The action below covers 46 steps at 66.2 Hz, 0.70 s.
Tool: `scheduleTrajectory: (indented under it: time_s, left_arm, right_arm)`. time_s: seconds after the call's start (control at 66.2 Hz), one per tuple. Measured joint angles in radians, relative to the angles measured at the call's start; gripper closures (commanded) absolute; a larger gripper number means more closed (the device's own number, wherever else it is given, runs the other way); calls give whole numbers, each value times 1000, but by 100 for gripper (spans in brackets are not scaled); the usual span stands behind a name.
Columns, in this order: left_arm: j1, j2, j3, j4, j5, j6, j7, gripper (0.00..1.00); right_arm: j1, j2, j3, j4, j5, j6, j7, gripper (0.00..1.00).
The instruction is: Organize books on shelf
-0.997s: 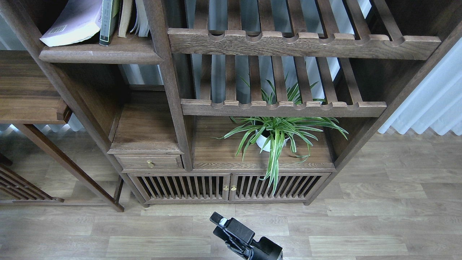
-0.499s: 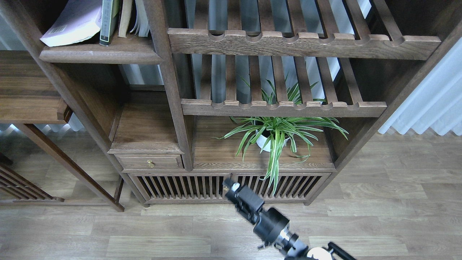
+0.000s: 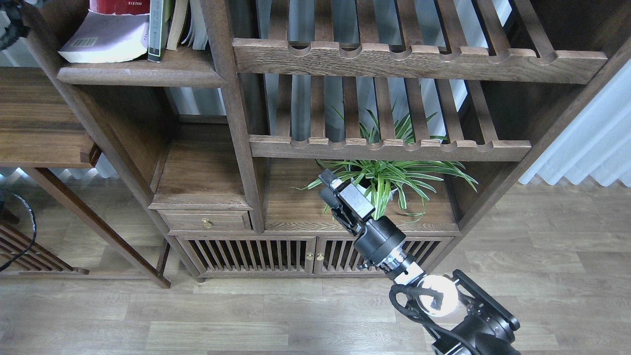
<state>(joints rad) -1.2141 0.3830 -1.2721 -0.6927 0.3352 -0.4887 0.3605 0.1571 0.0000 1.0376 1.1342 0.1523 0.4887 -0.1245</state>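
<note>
The books stand at the top left on the shelf (image 3: pixel 140 75), a dark-brown board with a rounded front edge. The white-lavender book (image 3: pixel 101 42) lies tilted. The red book (image 3: pixel 121 6) rests on top of it, cut off by the frame edge. The black-grey book with a green spine (image 3: pixel 157 29) stands upright beside them. My right gripper (image 3: pixel 333 187) is raised in front of the plant, far below and right of the books, and its fingers cannot be told apart. A dark part (image 3: pixel 9 27) at the top-left corner may be my left arm, and its gripper is unclear.
Cream-paged worn books (image 3: pixel 183 24) lean right of the green spine. Two slatted racks (image 3: pixel 419 59) with notched rails fill the middle. A potted spider plant (image 3: pixel 389 180) sits behind my right gripper. A small drawer (image 3: pixel 204 222) and slatted cabinet doors (image 3: pixel 276 254) are below. A black cable (image 3: pixel 24 231) hangs at left.
My right arm has risen from the bottom edge up to the plant's height. The red book and a dark part at the top-left corner have come into view.
</note>
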Motion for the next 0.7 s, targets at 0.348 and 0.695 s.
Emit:
scheduleTrajectory:
  time_s: [0.348, 0.695]
  left_arm:
    - [295, 87, -161, -364, -46, 0, -5, 9]
    - [606, 77, -217, -578, -129, 0, -5, 29]
  right_arm:
    - [1, 0, 21, 24, 1, 0, 0, 2]
    - [-1, 0, 45, 36, 1, 0, 0, 2]
